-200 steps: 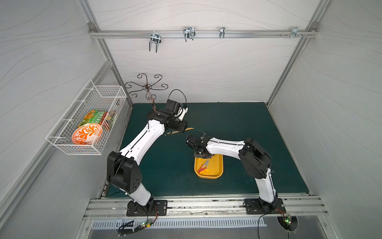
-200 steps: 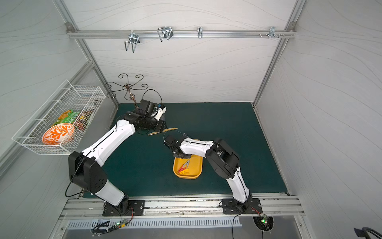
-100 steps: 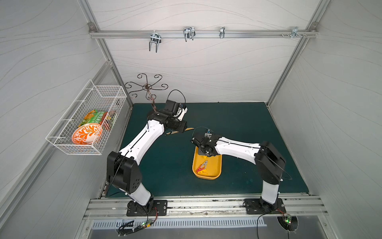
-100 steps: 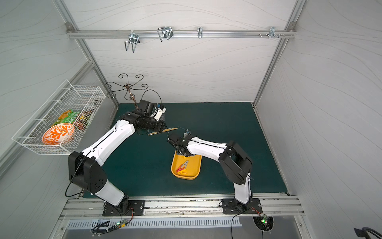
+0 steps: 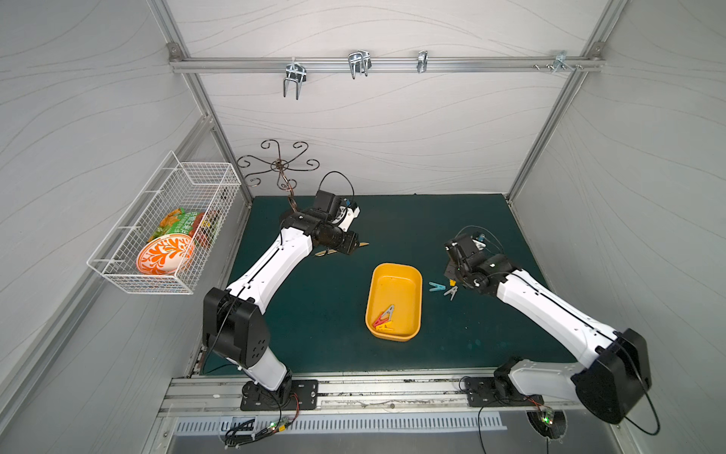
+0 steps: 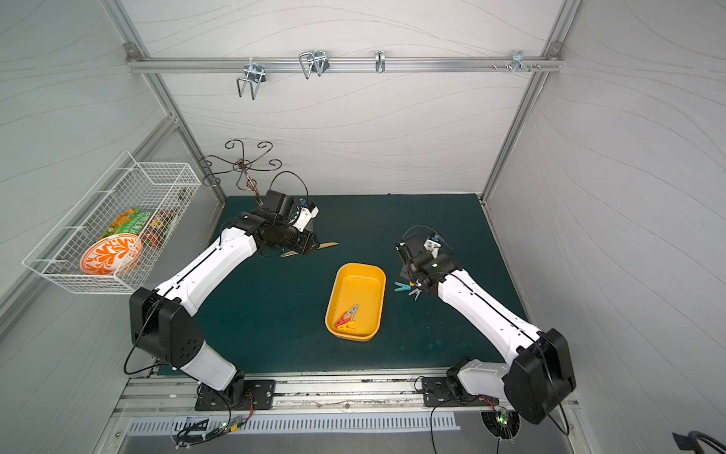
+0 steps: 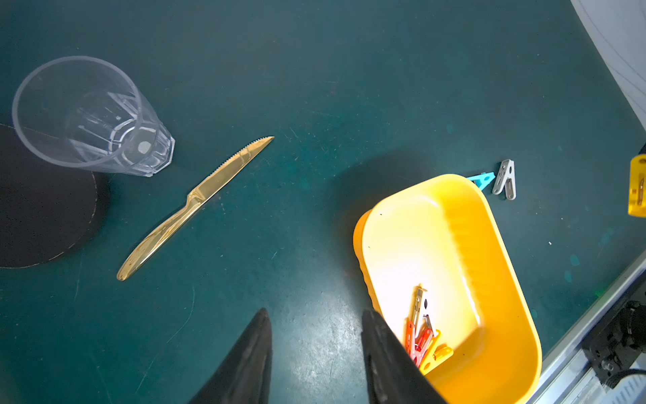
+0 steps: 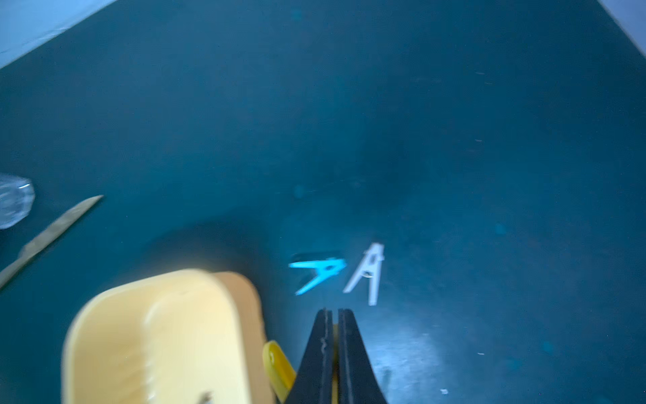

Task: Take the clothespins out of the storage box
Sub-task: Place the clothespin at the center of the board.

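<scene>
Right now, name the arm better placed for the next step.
Right. The right hand is shut on a yellow clothespin just outside the storage box, near the blue clothespin and grey clothespin; release likely comes next. The left hand is open, empty, by the knife.

Left arm (image 5: 271, 267) and right arm (image 5: 550, 314) — white shells, black joints, looping black cables.

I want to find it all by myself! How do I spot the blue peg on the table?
Find the shallow yellow-orange plastic storage box in the middle of the dark green table mat. Just outside its wall, on the right arm's side, two small plastic A-shaped clothespins lie side by side. Yours is the light blue clothespin, nearer the box; the grey clothespin lies farther out.
</scene>
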You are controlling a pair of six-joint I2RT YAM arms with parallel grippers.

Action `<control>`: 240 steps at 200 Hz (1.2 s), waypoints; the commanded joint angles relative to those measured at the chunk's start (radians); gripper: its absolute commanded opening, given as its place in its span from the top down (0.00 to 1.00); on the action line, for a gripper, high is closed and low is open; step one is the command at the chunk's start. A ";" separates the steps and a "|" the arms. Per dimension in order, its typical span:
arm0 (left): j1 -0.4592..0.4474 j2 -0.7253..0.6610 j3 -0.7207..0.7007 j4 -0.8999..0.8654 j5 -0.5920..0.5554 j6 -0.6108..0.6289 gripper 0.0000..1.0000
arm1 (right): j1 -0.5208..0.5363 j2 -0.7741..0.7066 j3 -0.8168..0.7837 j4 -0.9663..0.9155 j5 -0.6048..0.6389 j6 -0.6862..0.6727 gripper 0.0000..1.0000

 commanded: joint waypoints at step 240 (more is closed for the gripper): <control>-0.520 0.271 0.070 -0.212 -0.175 -0.152 0.53 | -0.265 -0.212 -0.265 0.061 -0.253 -0.120 0.70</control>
